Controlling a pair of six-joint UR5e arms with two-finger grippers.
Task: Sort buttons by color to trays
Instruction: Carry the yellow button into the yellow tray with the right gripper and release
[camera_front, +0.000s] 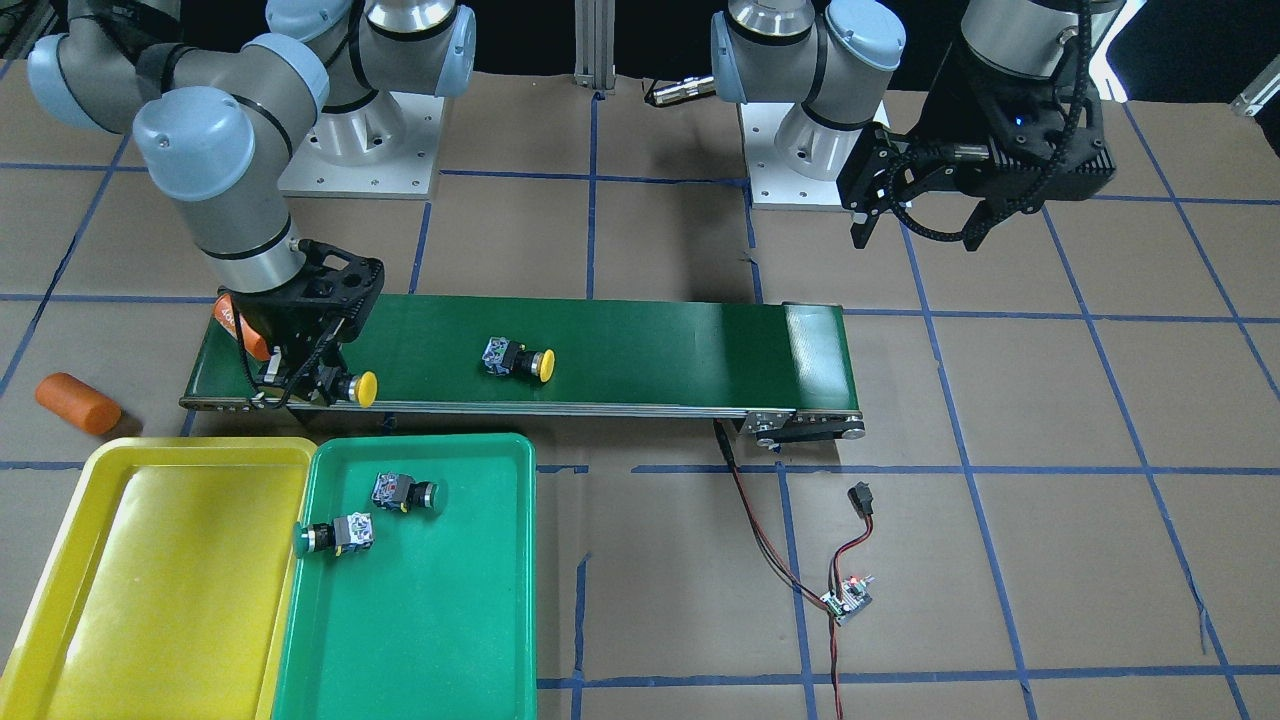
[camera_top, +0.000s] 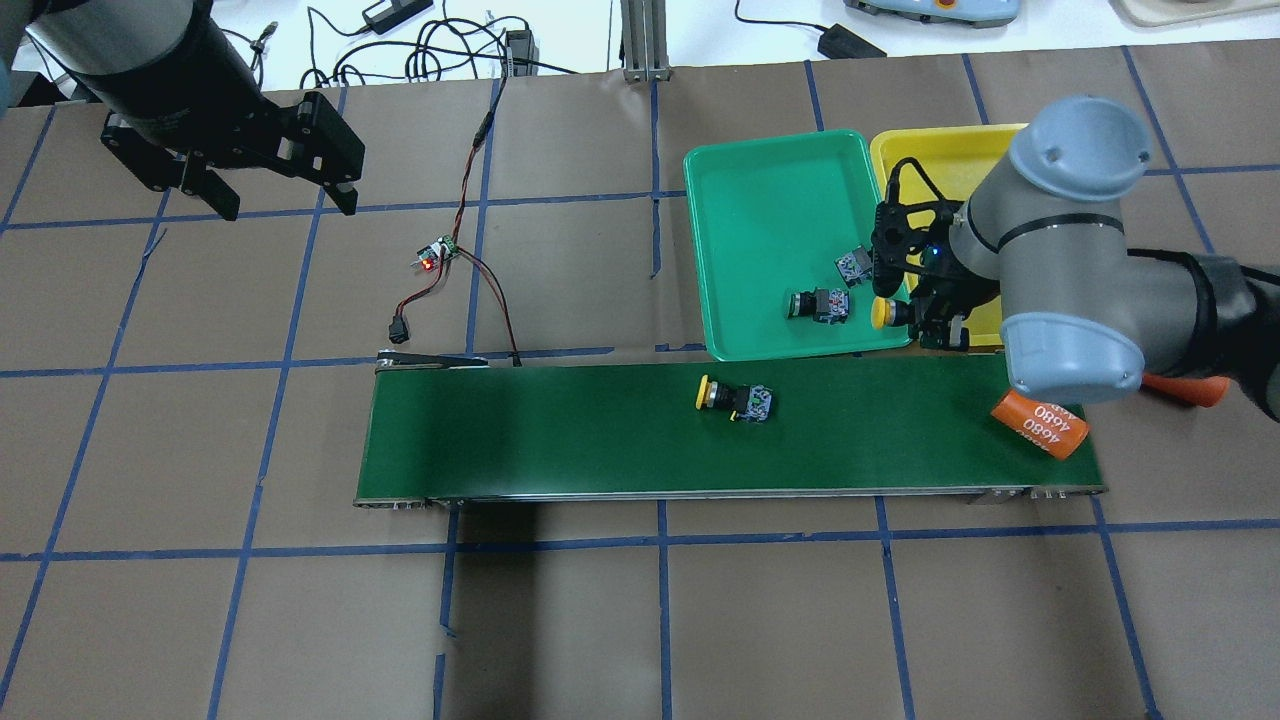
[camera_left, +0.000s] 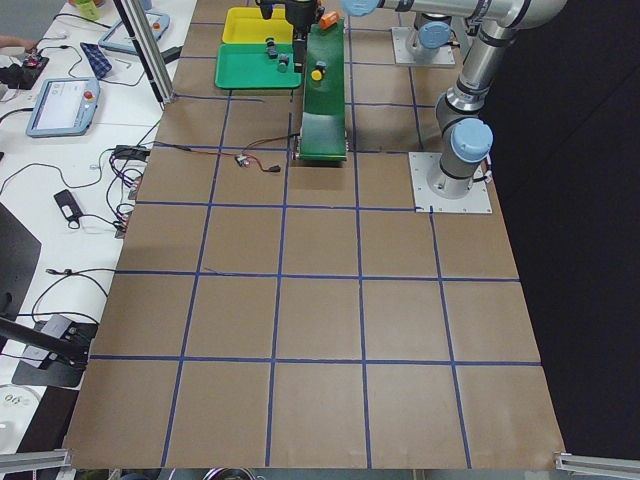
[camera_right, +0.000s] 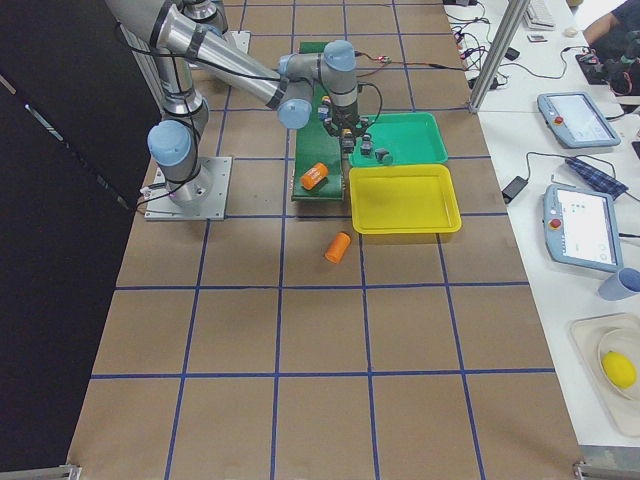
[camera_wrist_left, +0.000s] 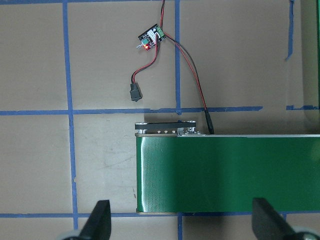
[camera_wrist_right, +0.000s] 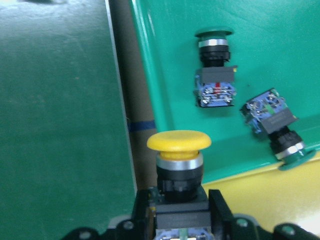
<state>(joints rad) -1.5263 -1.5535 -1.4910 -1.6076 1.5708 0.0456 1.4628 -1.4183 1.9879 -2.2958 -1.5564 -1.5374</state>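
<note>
Right gripper (camera_wrist_right: 181, 216), clamped on a yellow-capped grey push-button (camera_wrist_right: 179, 143), hangs just beside the shallow yellow plastic tray's (camera_front: 180, 570) nearest corner.

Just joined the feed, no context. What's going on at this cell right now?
Button sorting by colour, partway through. The right gripper is shut on a yellow button, holding it by the edge of the green tray next to the conveyor belt. Two green buttons lie in the green tray. The yellow tray holds no button yet. A second yellow button lies on the belt. The left gripper is open, holding nothing, above the table off the belt's other end.
</note>
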